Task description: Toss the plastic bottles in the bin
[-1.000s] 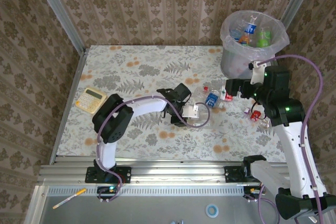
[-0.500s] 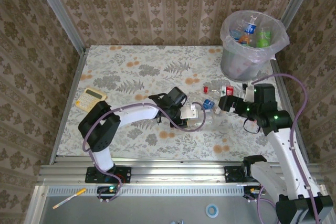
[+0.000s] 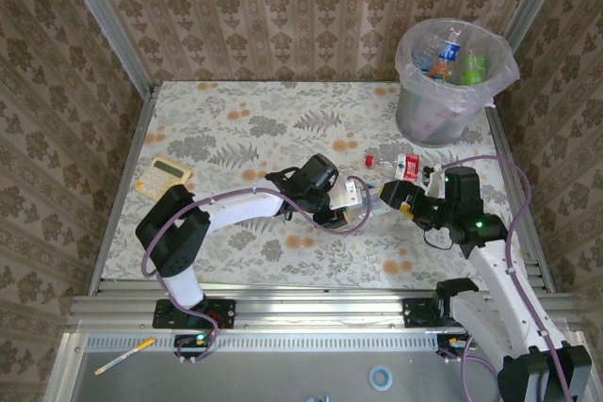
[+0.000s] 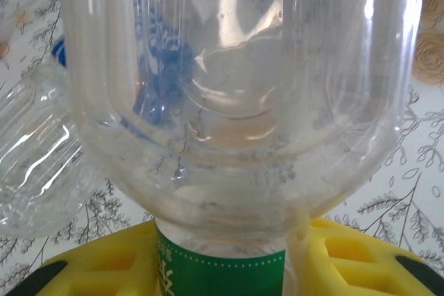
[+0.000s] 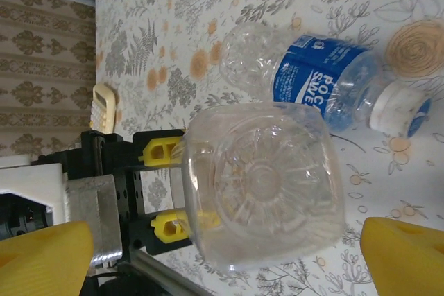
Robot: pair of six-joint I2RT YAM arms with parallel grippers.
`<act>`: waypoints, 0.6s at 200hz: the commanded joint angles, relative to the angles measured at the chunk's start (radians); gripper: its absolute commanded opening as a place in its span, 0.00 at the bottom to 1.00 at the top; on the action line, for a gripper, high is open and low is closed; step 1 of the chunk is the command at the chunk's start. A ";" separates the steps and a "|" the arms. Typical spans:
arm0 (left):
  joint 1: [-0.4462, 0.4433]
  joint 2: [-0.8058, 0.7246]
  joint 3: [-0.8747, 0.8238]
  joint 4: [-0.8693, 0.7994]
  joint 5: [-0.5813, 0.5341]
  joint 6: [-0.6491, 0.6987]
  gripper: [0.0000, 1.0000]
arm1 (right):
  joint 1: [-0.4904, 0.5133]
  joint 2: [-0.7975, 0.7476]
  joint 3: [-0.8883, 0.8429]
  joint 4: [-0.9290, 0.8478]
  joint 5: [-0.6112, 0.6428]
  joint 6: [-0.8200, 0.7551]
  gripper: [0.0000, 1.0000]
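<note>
Currently held: a clear bottle [image 5: 263, 185], clamped at its green label band between the yellow pads of the left gripper [image 4: 222, 268]; it hangs at the centre of the overhead view, its base pointing toward frame right.
Right gripper [image 5: 222, 258]: jaws spread wide and empty, the fingers in the lower corners of its wrist view with the bottle's base framed between them. I cannot tell whether they already reach past the base.
Step, as I judge it: a hand-over from left to right, since the bin lies on the right arm's side.
Bin [image 3: 419, 118]: upper right of the overhead view, at the table's far corner, with several bottles [image 3: 450, 58] inside.
Loose bottles: a blue-labelled bottle [image 5: 322, 77] lies on its side in the upper right of the right wrist view. A red-labelled bottle [image 3: 403, 166] lies right of centre in the overhead view, between the grippers and the bin.
Handling: the held bottle looks empty, so probably very light. Its thin wall should dent under a hard squeeze and its smooth surface may slip. Take it across the straight body, not the rounded base.
Room: the table [image 3: 236, 120] is open at frame left apart from a calculator [image 3: 162, 177]. At centre right the grippers are near each other and the loose bottles. The bin's rim stands above the tabletop, so the carry must rise.
</note>
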 commanded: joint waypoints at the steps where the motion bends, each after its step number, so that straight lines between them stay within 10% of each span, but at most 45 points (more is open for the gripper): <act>1: -0.012 -0.040 0.044 0.050 0.052 -0.035 0.25 | 0.012 0.007 -0.025 0.074 -0.030 0.053 1.00; 45: -0.028 -0.078 0.024 0.112 0.088 -0.039 0.26 | 0.016 0.047 -0.021 0.121 -0.024 0.056 0.96; 82: -0.035 -0.079 0.014 0.158 0.068 -0.041 0.35 | 0.018 0.077 0.064 0.125 -0.042 0.059 0.57; 104: -0.030 -0.073 0.023 0.186 0.001 -0.083 0.89 | 0.018 0.064 0.169 0.040 -0.028 0.031 0.41; 120: -0.001 -0.080 0.036 0.180 -0.070 -0.165 1.00 | 0.018 0.044 0.290 -0.055 0.035 -0.033 0.41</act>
